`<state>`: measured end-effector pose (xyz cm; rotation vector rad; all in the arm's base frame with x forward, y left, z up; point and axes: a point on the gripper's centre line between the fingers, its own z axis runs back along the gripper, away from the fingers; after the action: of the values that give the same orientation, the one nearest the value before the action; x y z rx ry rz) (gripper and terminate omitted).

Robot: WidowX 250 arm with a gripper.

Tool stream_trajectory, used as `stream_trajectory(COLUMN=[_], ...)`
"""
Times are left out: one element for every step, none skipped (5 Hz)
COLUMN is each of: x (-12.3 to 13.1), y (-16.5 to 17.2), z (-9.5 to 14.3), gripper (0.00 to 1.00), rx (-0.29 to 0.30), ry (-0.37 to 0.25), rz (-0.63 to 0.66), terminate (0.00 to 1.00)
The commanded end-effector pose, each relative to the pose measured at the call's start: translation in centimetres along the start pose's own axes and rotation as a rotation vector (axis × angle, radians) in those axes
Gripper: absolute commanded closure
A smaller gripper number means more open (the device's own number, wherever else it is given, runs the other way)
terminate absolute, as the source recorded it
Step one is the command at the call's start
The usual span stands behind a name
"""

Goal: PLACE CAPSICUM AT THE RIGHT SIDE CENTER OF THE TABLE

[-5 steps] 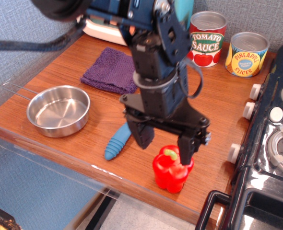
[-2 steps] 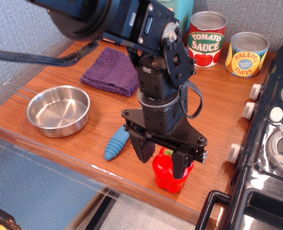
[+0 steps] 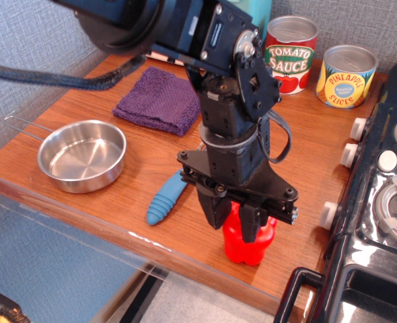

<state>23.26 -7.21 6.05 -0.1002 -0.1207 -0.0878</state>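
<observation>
The red capsicum (image 3: 250, 245) stands on the brown wood table (image 3: 306, 155) near its front right corner, close to the clear front edge. My black gripper (image 3: 233, 225) has come down over the top of it. Its two fingers (image 3: 216, 212) press on either side of the pepper's upper part and hide the stem. The gripper looks shut on the capsicum, which rests on the tabletop.
A blue ridged toy (image 3: 163, 202) lies just left of the capsicum. A steel bowl (image 3: 82, 155) sits at the front left and a purple cloth (image 3: 157, 99) behind it. A tomato sauce can (image 3: 291, 55) and a pineapple can (image 3: 346, 75) stand at the back. A black stove (image 3: 380, 202) borders the right.
The gripper has dropped onto the capsicum and its fingers have closed from a wide spread to a narrow grip on the pepper's top. The stem is now hidden.
</observation>
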Motion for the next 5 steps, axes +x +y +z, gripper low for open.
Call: stream_trajectory(x=[0.1, 0.4, 2.1, 4.4, 6.7], y=[-0.1, -0.1, 0.5, 1.3, 2.3], z=[0.0, -0.1, -0.1, 1.4, 2.0], gripper=[1.0, 1.0, 1.0, 1.0, 1.0], rx=[0.002, 0.01, 0.018, 0.004, 0.008], ry=[0.004, 0.004, -0.008, -0.068, -0.099], rz=[-0.01, -0.006, 0.025, 0.07, 0.111], terminate=[0.0, 0.0, 0.0, 0.0, 0.0])
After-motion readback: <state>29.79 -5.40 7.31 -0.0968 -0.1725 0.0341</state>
